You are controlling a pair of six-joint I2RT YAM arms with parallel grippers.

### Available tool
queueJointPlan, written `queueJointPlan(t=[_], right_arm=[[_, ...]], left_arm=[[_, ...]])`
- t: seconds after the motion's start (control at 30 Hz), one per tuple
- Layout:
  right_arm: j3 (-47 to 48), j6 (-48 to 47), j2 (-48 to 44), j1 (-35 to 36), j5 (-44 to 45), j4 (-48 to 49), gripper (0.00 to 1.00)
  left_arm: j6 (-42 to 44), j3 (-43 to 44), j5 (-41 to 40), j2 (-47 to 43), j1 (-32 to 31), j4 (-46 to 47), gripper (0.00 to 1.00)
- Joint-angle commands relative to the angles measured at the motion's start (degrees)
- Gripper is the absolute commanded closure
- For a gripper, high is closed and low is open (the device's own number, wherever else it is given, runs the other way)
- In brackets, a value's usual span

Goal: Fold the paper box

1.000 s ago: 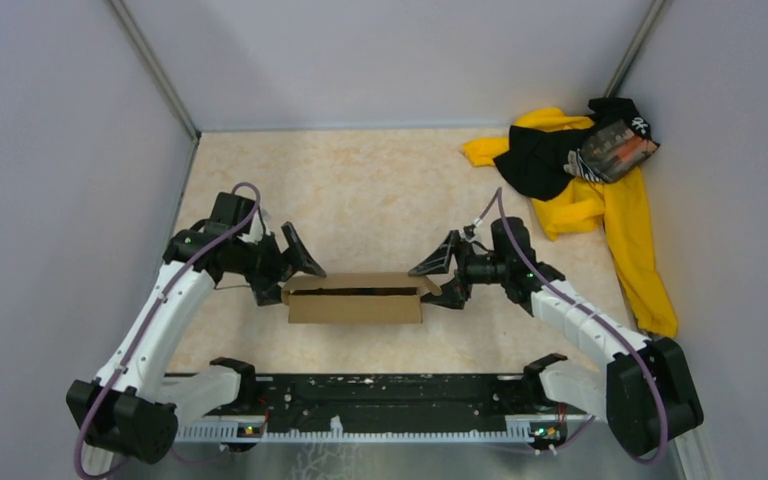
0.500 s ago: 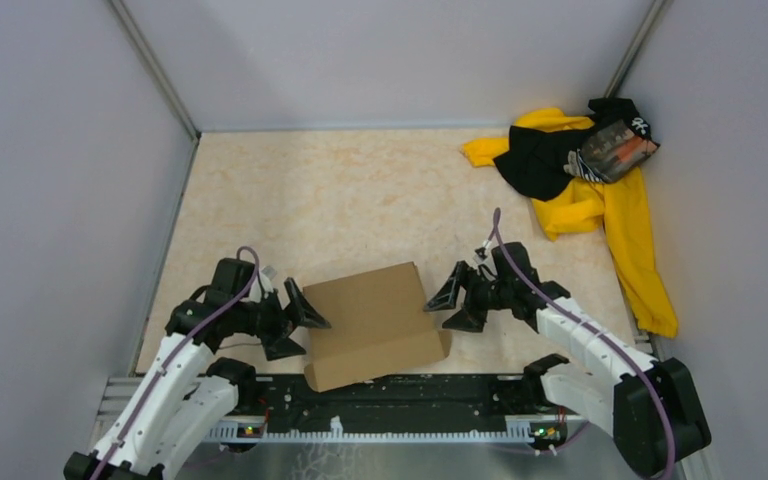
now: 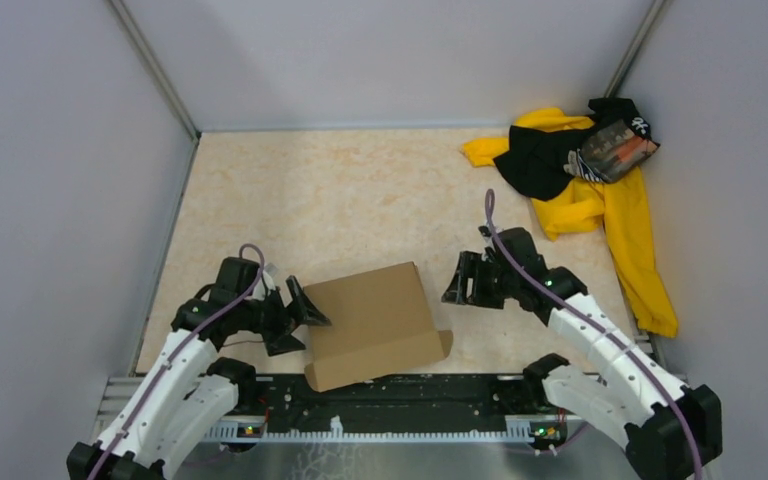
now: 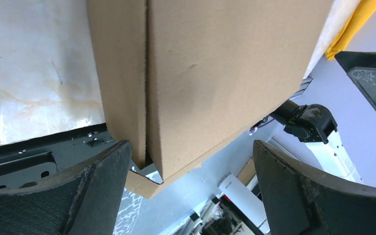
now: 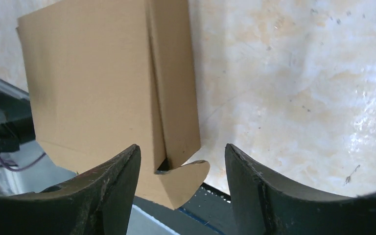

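Near the front edge of the bench (image 3: 360, 200), between the two arms, lies the paper box (image 3: 370, 322), a plain brown cardboard shape with its broad face up, turned a little askew so that its far right corner points toward the back. Its near edge reaches over the black rail (image 3: 390, 400) that runs along the front of the bench. A small rounded flap (image 3: 443, 343) sticks out at its near right corner, and the right wrist view shows that flap (image 5: 188, 176) standing loose beside a narrow side panel, with a straight crease between the panel and the broad face. The left hand (image 3: 298, 322) sits just beside the box's left edge with its fingers spread wide and nothing gripped; in the left wrist view the cardboard (image 4: 215, 73) fills the space ahead of the two dark fingers, and I cannot tell if either one touches it. The right hand (image 3: 465, 280) hangs near the box's far right corner, apart from it, fingers parted and holding nothing, with the box (image 5: 93, 83) and bare bench ahead of them. Well away, in the far right corner, lies a yellow and black cloth pile (image 3: 580, 180).
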Motion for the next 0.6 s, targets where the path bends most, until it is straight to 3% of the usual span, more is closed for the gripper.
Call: queueJointPlan(t=[0.0, 0.13, 0.3, 0.4, 0.57], right_arm=[[5.9, -4.27, -2.83, 6.54, 9.42, -1.7, 0.4], [9.67, -3.83, 0.37, 15.29, 15.62, -3.32, 0.53], [14.49, -2.97, 8.01, 27.77, 27.5, -7.35, 0.56], [14.83, -1.7, 11.09, 30.3, 31.5, -8.41, 0.59], [13.89, -1.32, 12.51, 30.77, 32.33, -6.17, 0.7]], left_arm=[[3.56, 4.74, -2.07, -1.54, -0.26, -0.78, 0.02], [5.15, 6.78, -3.0, -1.92, -0.26, -3.35, 0.04], [5.95, 7.93, -2.95, -3.29, -0.28, -4.18, 0.32], [6.86, 8.42, -3.75, -3.72, -0.32, -5.35, 0.5], [8.07, 9.77, -6.05, -4.29, -0.34, -7.71, 0.54]])
